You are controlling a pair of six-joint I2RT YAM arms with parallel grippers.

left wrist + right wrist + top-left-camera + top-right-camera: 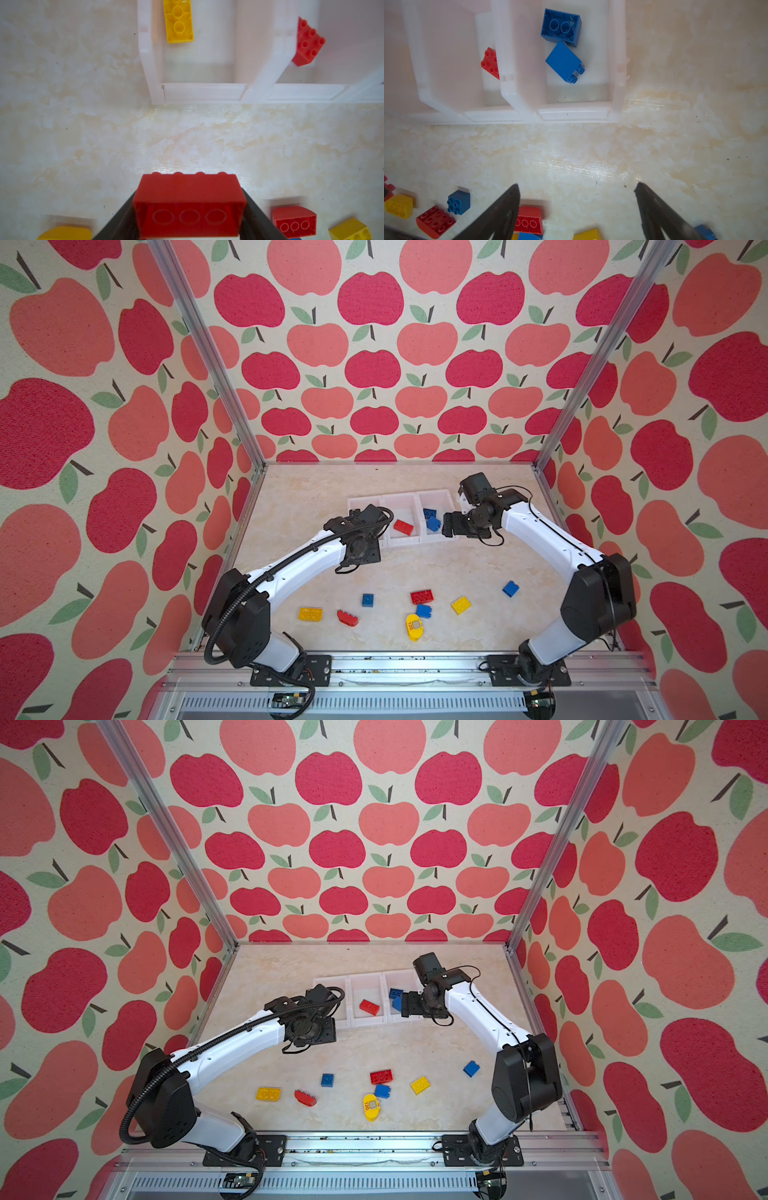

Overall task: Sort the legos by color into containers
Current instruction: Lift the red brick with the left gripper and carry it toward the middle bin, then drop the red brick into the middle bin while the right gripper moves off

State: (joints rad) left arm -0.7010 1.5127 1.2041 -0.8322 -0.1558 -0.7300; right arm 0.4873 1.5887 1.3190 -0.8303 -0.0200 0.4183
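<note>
A: Status, L gripper (189,195)?
B: Clamped partway shut on red brick (188,187), above table, short of containers (204,91), facing yellow-brick bin (145,52).
A: R gripper (577,185)?
B: Wide open, empty, just short of blue bin (575,113).
A: Risks?
B: Prob. wrong-bin drop if let go w/o shifting over to middle bin (307,91). Could also clip the rim if carried too low.

Three white open bins (399,504) joined in a row at the back of the tabletop (424,568): a yellow brick (178,22) in the left one, a red brick (403,526) in the middle, two blue bricks (433,524) in the right. Nearer the front, loose bricks (421,596) in blue, yellow and red, plus a rounded yellow piece (413,626) marked "120". One long red brick (189,203) clamped in the left pincer (189,191), hollow underside showing.
</note>
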